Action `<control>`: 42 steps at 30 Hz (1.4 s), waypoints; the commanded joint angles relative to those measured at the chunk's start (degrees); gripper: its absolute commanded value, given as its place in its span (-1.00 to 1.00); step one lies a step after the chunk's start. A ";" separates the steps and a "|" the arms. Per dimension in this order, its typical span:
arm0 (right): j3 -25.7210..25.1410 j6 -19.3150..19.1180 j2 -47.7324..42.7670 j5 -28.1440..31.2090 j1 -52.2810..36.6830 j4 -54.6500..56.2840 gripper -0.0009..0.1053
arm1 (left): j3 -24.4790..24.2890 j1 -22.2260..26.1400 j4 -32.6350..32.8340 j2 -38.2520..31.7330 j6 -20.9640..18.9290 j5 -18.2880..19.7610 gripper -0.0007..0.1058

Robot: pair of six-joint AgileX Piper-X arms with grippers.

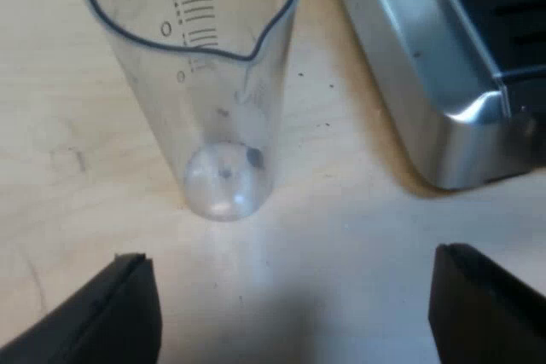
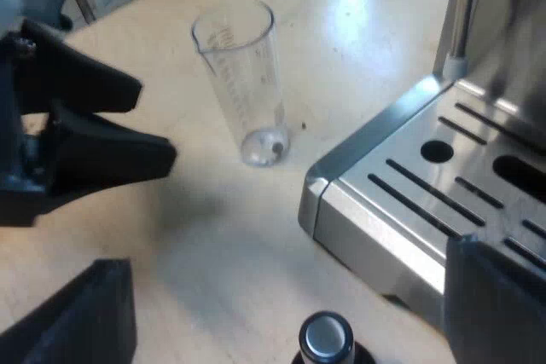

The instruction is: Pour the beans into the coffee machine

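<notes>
Clear measuring glass (image 1: 209, 100) stands upright on the tabletop (image 1: 341, 236) near the espresso machine (image 1: 426, 83). The left claw (image 1: 294, 309) hangs released just before the glass, and the right claw (image 2: 286, 304) is likewise released.

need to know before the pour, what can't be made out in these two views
1. Left wrist view: a dark speck at the bottom of the measuring glass is too small to tell whether it is a bean. The far part of the glass's rim is cut off by the picture's edge.
2. Both views: the espresso machine is cut off above its base by the edge, so its top cannot be judged.
3. Right wrist view: the tamper is cut off below its knob by the edge.
</notes>
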 commanded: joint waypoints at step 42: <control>0.00 -1.72 -37.34 -5.36 -42.14 31.25 0.48 | -26.68 -0.06 26.11 -16.92 -0.55 8.44 0.28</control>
